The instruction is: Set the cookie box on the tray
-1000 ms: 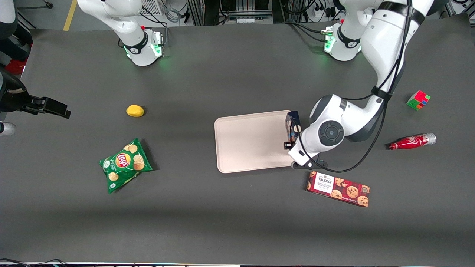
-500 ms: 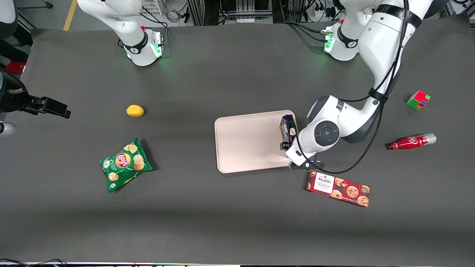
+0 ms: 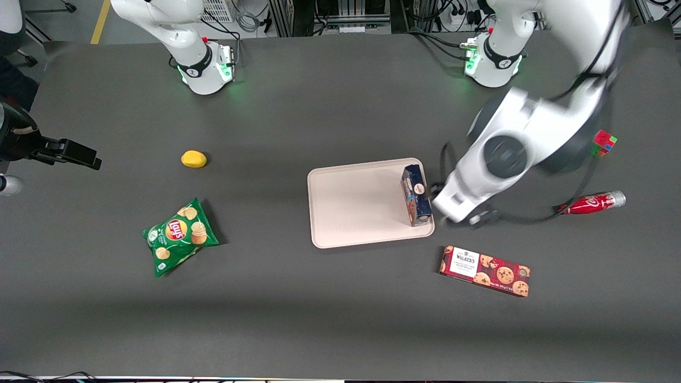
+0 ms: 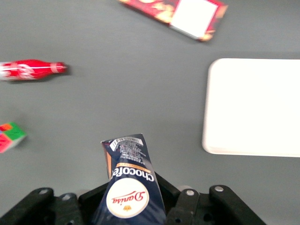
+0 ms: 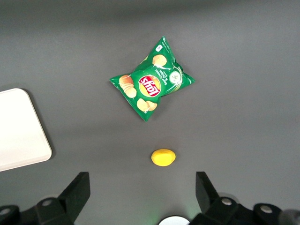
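Note:
The cookie box (image 3: 416, 194), navy with a white round logo, rests on the pink-beige tray (image 3: 356, 202) at the tray end nearest the working arm. In the front view it is sharp and free of the arm. My left gripper (image 3: 451, 211) is open. It sits under the blurred, raised wrist, just off the tray's edge beside the box. The left wrist view shows the cookie box (image 4: 129, 187) close up against the gripper's black body. There the tray (image 4: 258, 108) lies off to one side with nothing on it.
A red tartan Walkers box (image 3: 484, 271) lies nearer the front camera than the tray. A red cola bottle (image 3: 590, 202) and a coloured cube (image 3: 601, 143) lie toward the working arm's end. A green chips bag (image 3: 180, 234) and a lemon (image 3: 193, 158) lie toward the parked arm's end.
The left arm carried the cookie box slightly further onto the tray, let go of it, then swung up and away toward its own end. The box stays on the tray.

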